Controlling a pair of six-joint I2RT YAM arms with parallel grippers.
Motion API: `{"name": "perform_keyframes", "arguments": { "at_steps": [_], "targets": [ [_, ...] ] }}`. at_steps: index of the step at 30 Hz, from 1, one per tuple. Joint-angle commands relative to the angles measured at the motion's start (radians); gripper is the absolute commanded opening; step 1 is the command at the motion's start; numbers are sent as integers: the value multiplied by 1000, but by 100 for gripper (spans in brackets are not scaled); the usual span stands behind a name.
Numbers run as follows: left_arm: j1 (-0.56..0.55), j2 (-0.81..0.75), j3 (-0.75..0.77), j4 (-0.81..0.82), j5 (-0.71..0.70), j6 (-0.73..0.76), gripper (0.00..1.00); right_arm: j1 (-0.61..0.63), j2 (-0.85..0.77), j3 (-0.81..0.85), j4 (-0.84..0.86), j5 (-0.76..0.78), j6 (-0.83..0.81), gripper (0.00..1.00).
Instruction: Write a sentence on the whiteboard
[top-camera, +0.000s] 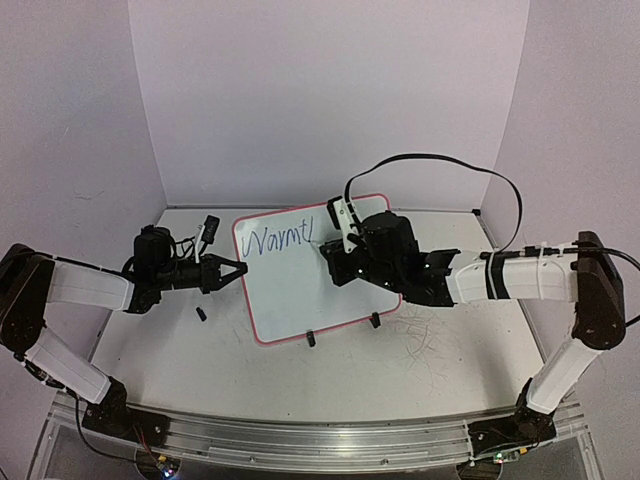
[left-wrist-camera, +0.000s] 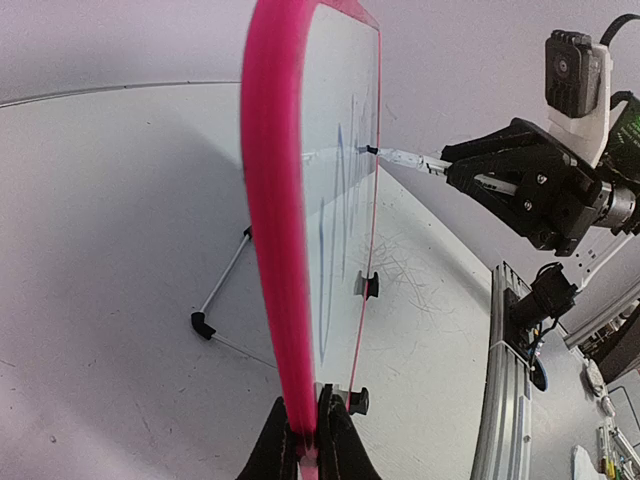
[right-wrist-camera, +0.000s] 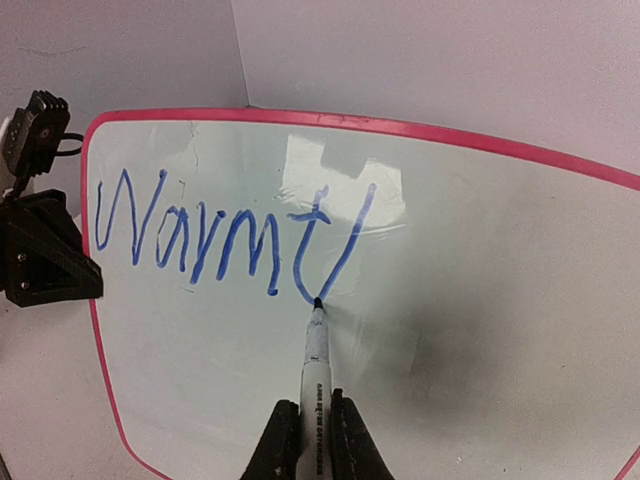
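Note:
The whiteboard (top-camera: 295, 295) with its pink-red frame stands tilted on its wire stand at mid table. Blue slanted script, the start of the sentence (right-wrist-camera: 200, 235), runs across the top of the board (right-wrist-camera: 480, 330) and begins with a large W. My right gripper (right-wrist-camera: 315, 430) is shut on a white marker (right-wrist-camera: 316, 350), whose tip touches the board at the bottom of the last stroke. My left gripper (left-wrist-camera: 312, 440) is shut on the board's pink left edge (left-wrist-camera: 275, 200). From above, the left gripper (top-camera: 240, 268) is at the board's left side and the right gripper (top-camera: 333, 255) is in front of its upper right.
Black stand feet (top-camera: 311, 339) rest on the scratched white tabletop (top-camera: 425, 340), which bears faint grey scribbles. A small black piece (top-camera: 200, 313) lies left of the board. The wire stand's rear foot (left-wrist-camera: 202, 324) sits behind it. A metal rail (top-camera: 300, 440) runs along the near edge.

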Motion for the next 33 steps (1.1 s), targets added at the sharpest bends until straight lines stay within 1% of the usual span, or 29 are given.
{"name": "perform_keyframes", "arguments": {
  "at_steps": [1, 22, 33],
  "targets": [
    [4, -14, 32, 3, -31, 67, 0, -1, -8, 44, -9, 49, -1, 0],
    [4, -12, 29, 2, -29, 67, 0, -24, 25, 102, 4, 93, -20, 0],
    [4, -12, 29, 2, -30, 69, 0, -26, 3, 90, -2, 143, -2, 0]
  ]
}}
